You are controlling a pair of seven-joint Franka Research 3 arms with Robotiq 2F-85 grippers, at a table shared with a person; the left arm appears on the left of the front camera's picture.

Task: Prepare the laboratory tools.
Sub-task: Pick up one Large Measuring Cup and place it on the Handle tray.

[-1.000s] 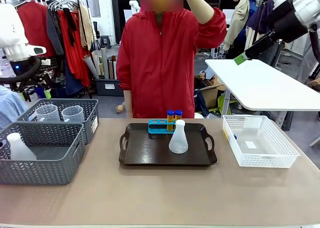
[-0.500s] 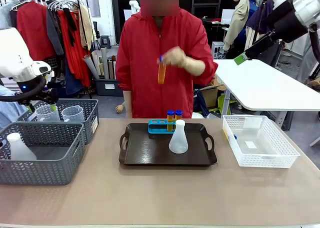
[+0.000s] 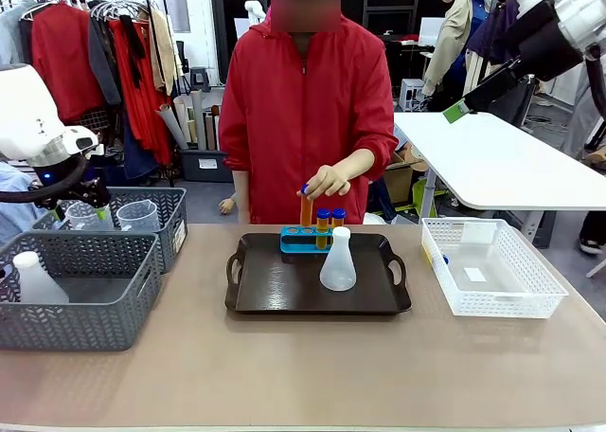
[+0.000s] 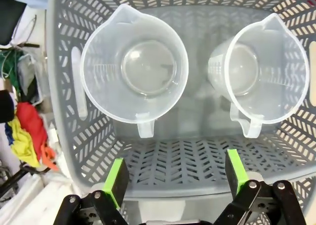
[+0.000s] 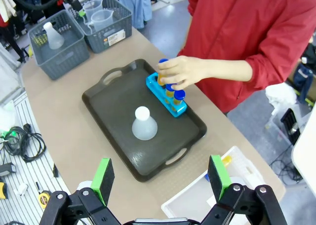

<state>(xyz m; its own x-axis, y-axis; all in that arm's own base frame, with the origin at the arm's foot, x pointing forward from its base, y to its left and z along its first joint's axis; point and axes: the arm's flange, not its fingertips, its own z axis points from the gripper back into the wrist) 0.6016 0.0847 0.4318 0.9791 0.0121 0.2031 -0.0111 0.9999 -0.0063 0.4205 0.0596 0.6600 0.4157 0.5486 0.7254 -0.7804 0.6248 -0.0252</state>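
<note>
My left gripper [image 4: 176, 173] hangs open above the far grey basket [image 4: 64, 111], which holds two clear measuring jugs [image 4: 134, 69] [image 4: 264, 69]; nothing is between its fingers. In the front view the left gripper [image 3: 87, 205] hovers just over those jugs [image 3: 138, 214]. On the dark tray [image 3: 284, 295] stand a white conical flask [image 3: 338, 261] and a blue rack [image 3: 301, 239] with two amber blue-capped tubes. The person's hand [image 3: 328, 180] sets another amber tube [image 3: 306, 210] into the rack. My right gripper [image 5: 160, 168] is open, high above the table, its green pad [image 3: 456, 110] showing at the upper right.
A nearer grey basket [image 3: 71, 309] at the left holds another white flask [image 3: 36, 279]. A white lattice basket [image 3: 492, 271] stands right of the tray, with a small tube [image 5: 224, 161] inside. The person stands at the far edge. The near tabletop is bare.
The person's hand came down from head height with an amber tube to the rack. My left arm has dropped lower over the jug basket. The right arm stayed put.
</note>
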